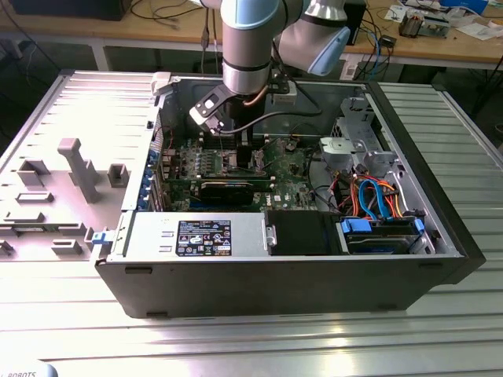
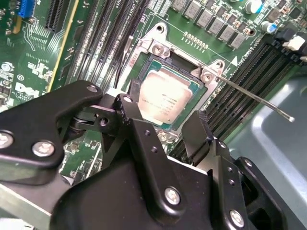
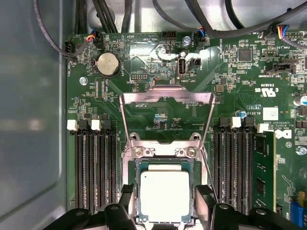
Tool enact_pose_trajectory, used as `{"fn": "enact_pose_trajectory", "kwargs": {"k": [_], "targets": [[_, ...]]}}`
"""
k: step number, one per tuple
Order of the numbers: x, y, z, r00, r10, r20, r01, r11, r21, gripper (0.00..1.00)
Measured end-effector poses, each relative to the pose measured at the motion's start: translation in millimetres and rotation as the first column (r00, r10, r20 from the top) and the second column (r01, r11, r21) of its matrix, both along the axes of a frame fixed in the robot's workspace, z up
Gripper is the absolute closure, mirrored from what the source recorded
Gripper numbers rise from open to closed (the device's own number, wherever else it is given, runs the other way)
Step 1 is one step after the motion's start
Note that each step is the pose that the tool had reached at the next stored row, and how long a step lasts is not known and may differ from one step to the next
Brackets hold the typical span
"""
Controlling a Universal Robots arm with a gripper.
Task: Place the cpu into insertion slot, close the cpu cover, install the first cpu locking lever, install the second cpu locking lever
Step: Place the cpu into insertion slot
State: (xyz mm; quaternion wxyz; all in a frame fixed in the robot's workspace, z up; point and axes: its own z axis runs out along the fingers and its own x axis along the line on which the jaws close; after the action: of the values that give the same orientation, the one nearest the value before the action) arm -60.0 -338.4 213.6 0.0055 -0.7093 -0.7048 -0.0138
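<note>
The gripper (image 3: 165, 196) is held spread, its fingers set on either side of the cpu (image 2: 165, 96), which is seated in the insertion slot (image 3: 165, 152). The cpu cover (image 3: 144, 98) is seen raised open beyond. The arm (image 1: 250, 47) is pointed straight down into the computer case (image 1: 275, 283).

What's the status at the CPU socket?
Arm's gripper low over cpu, which sits in insertion slot. The cpu cover flipped open, locking lever unlatched. Nothing in the way.

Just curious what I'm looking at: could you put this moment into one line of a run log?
chip: lying in socket | cover: swung open | lever: unlatched, sticking out | gripper: low over chip
</note>
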Motion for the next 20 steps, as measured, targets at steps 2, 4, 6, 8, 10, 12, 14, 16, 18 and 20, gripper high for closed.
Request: {"fn": "enact_pose_trajectory", "kwargs": {"k": [2,4,6,8,10,12,14,16,18,20], "targets": [[0.0,0.0,1.0,1.0000,0.000,-0.0010,0.000,1.0000,0.0002,0.38],[0.0,0.0,1.1,1.0000,0.000,-0.0013,0.000,1.0000,0.0000,0.38],[0.0,0.0,1.2,1.0000,0.000,-0.0015,0.000,1.0000,-0.0001,0.38],[0.0,0.0,1.2,1.0000,0.000,-0.0017,0.000,1.0000,-0.0001,0.47],[0.0,0.0,1.2,1.0000,0.000,-0.0020,0.000,1.0000,-0.0001,0.65],[0.0,0.0,1.2,1.0000,0.000,-0.0021,0.000,1.0000,-0.0001,0.71],[0.0,0.0,1.2,1.0000,0.000,-0.0022,0.000,1.0000,-0.0001,0.77],[0.0,0.0,1.2,1.0000,0.000,-0.0024,0.000,1.0000,-0.0001,0.89],[0.0,0.0,1.2,1.0000,0.000,-0.0026,0.000,1.0000,-0.0001,0.89],[0.0,0.0,1.2,1.0000,0.000,-0.0027,0.000,1.0000,-0.0001,0.89]]}}
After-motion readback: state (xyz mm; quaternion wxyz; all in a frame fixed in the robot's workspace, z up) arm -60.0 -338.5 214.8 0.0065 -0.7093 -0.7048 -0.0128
